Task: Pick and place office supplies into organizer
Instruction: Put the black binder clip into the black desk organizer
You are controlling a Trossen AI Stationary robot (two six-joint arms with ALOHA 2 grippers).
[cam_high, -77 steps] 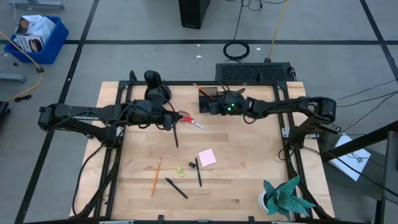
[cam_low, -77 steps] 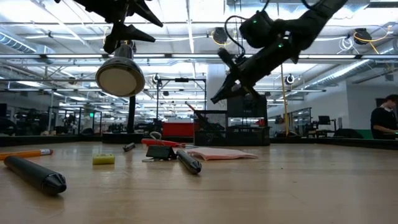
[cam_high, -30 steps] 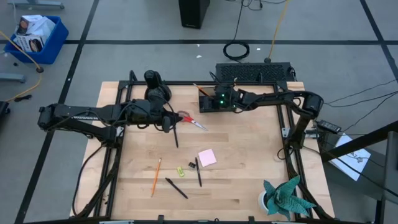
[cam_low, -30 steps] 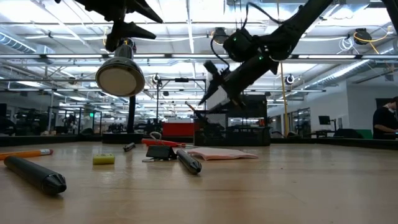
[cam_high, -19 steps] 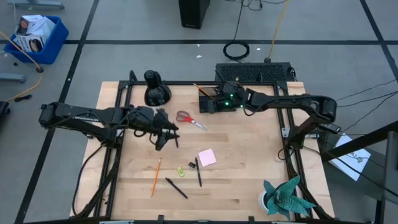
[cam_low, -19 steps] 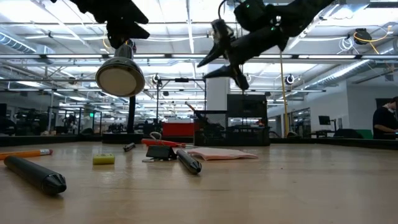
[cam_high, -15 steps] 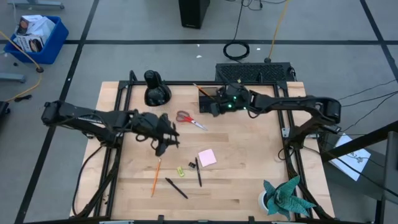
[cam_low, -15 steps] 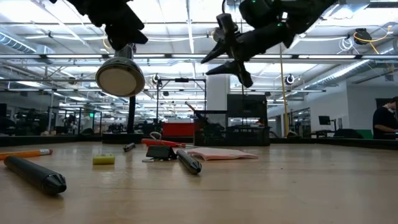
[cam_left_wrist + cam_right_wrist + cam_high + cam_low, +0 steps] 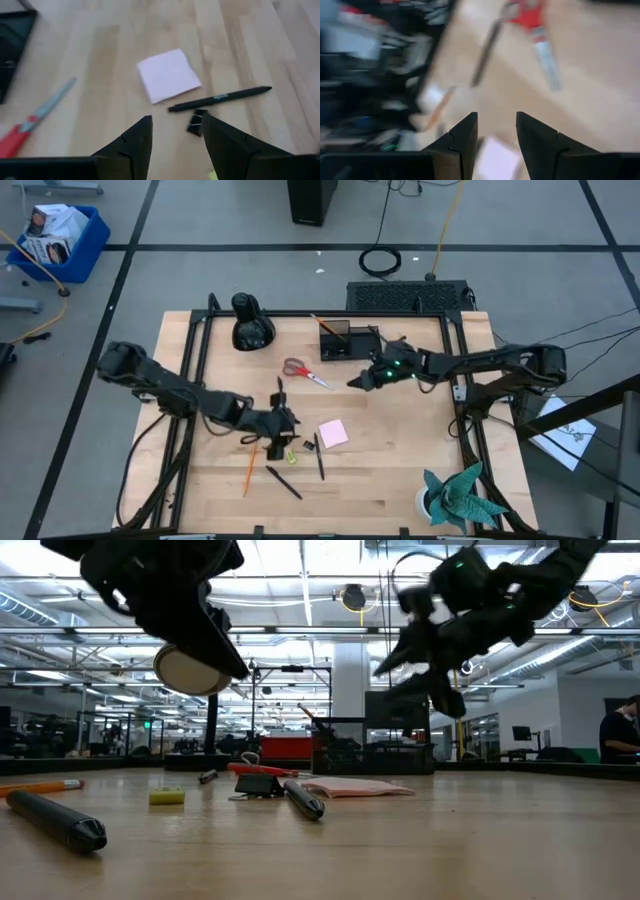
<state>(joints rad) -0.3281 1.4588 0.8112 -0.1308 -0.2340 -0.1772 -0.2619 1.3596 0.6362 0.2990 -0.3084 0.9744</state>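
Left hand (image 9: 172, 135) is spread, empty, beside the pink sticky-note pad (image 9: 168, 75) mid-worktop. It looks light and floppy; pinch its edges. Right hand (image 9: 496, 131), spread too, at three o'clock.

L gripper (image 9: 283, 420) now by sticky pad (image 9: 333, 432); R gripper (image 9: 358, 381) off organizer (image 9: 349, 341), mid-table.

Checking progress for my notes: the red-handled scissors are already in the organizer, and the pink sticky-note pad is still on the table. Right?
Not quite. The high view shows the red-handled scissors lying on the table, beside the organizer, not in it. The pink sticky-note pad is indeed on the table.
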